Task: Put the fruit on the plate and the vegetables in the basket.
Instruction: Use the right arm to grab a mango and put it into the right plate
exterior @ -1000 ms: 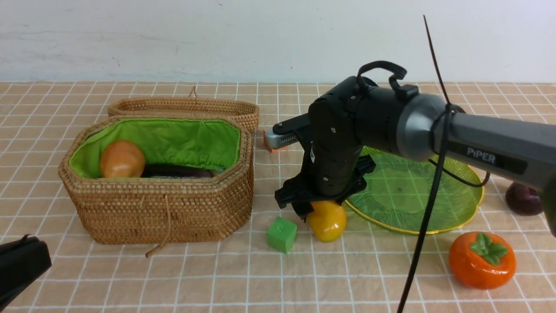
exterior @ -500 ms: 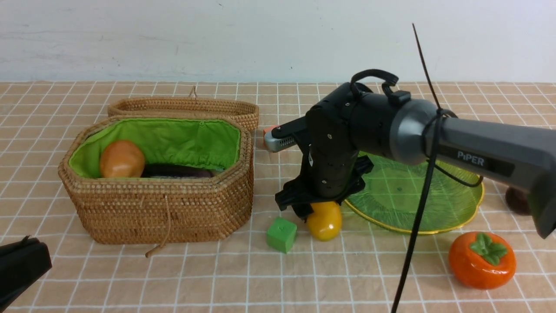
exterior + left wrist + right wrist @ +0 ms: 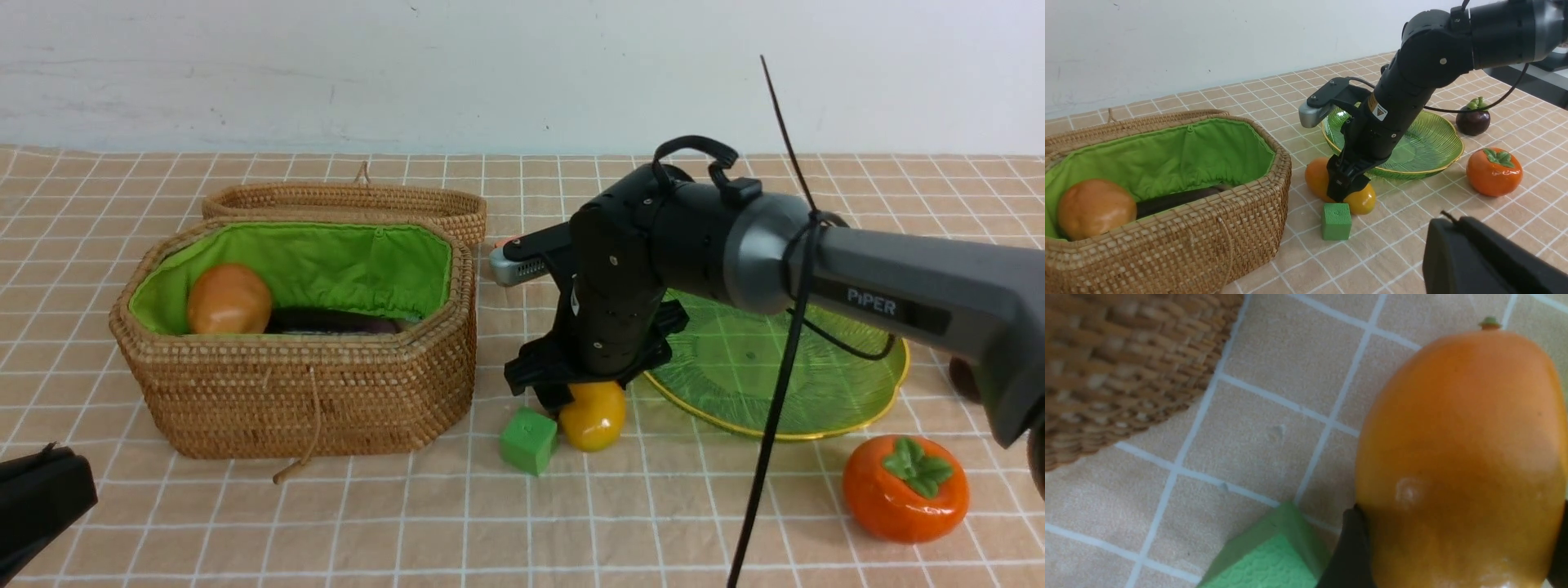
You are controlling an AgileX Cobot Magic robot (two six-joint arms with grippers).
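The yellow-orange mango (image 3: 592, 416) lies on the cloth between the basket (image 3: 310, 392) and the green plate (image 3: 816, 384). My right gripper (image 3: 571, 400) points down onto it, and in the right wrist view its dark fingers (image 3: 1349, 547) are open on both sides of the mango (image 3: 1457, 457). The persimmon (image 3: 906, 487) sits in front of the plate. The mangosteen (image 3: 1473, 120) sits at the plate's right, mostly hidden by my arm in the front view. The potato (image 3: 229, 299) and eggplant (image 3: 335, 321) lie in the basket. The radish is not visible. My left gripper (image 3: 41, 498) is held raised at the near left, shut and empty.
A green cube (image 3: 529, 441) touches the mango's left side, close to the right gripper's finger. The shallow wicker lid (image 3: 351, 200) leans behind the basket. A small orange cube (image 3: 500, 243) peeks out behind the right wrist camera. A black cable tie sticks up from the right arm.
The right gripper and arm have shifted left and slightly down. The mango has slid left with it, away from the plate's rim and up against the green cube.
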